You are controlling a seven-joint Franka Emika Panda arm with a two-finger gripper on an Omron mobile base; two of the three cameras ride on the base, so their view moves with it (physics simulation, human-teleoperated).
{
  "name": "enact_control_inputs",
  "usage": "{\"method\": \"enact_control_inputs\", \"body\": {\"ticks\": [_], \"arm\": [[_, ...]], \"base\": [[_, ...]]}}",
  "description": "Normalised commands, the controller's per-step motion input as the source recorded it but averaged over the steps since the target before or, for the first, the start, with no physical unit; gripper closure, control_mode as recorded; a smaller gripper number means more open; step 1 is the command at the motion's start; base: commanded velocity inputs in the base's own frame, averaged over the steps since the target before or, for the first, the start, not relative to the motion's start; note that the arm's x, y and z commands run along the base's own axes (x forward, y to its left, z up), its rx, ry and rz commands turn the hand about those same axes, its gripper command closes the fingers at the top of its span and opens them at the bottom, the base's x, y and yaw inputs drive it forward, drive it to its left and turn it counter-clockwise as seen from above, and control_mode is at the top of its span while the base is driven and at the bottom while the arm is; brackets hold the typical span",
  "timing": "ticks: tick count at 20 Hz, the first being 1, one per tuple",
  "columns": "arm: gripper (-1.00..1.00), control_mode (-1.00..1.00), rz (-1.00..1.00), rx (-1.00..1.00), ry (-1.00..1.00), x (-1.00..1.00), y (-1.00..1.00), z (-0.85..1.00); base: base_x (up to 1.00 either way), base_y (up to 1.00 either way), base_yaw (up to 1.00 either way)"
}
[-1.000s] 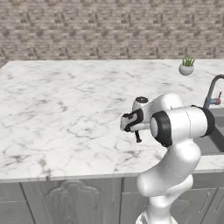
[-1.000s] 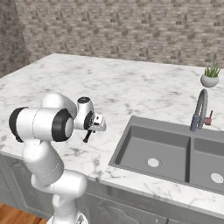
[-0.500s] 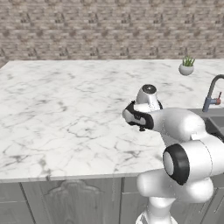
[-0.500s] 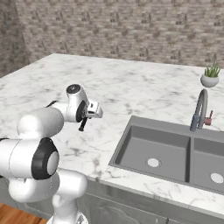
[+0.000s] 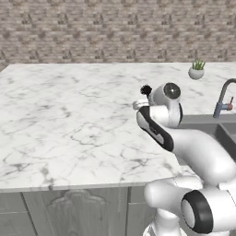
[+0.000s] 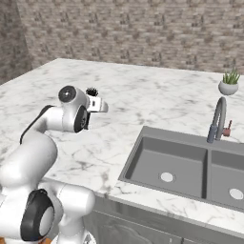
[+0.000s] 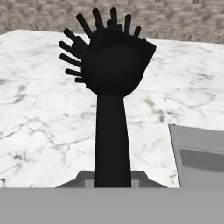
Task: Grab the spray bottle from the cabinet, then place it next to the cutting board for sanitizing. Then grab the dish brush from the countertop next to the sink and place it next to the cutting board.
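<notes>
Black-handled dish brush (image 7: pixel 111 87) clamped upright in my hand (image 7: pixel 112 177), raised over the marble worktop (image 5: pixel 69 115) just left of the sink (image 6: pixel 181 164). By my reckoning this is the second leg, the brush picked up and in transit. Next I must find the cutting board and set the brush beside it.

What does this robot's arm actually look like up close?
The arm is made of smooth, rounded glossy white segments joined by dark black bands, with round grey-black caps on the joints. A small white hand ends in the gripper, which has short dark fingertips. No loose cables show.
</notes>
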Motion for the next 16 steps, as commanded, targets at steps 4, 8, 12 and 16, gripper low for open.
{"method": "enact_control_inputs", "body": {"ticks": [4,8,12,16], "arm": [[1.0,-1.0,0.03,0.03,-0.42,-0.76,-0.03,0.33],[1.0,-1.0,0.01,0.14,-0.25,-0.97,-0.05,0.31],[1.0,-1.0,0.02,0.12,-0.17,-0.71,0.0,0.53],[1.0,-1.0,0.0,0.04,-0.23,-0.49,0.0,0.65]], "base": [[0.0,0.0,0.0],[0.0,0.0,0.0],[0.0,0.0,0.0],[0.0,0.0,0.0]]}}
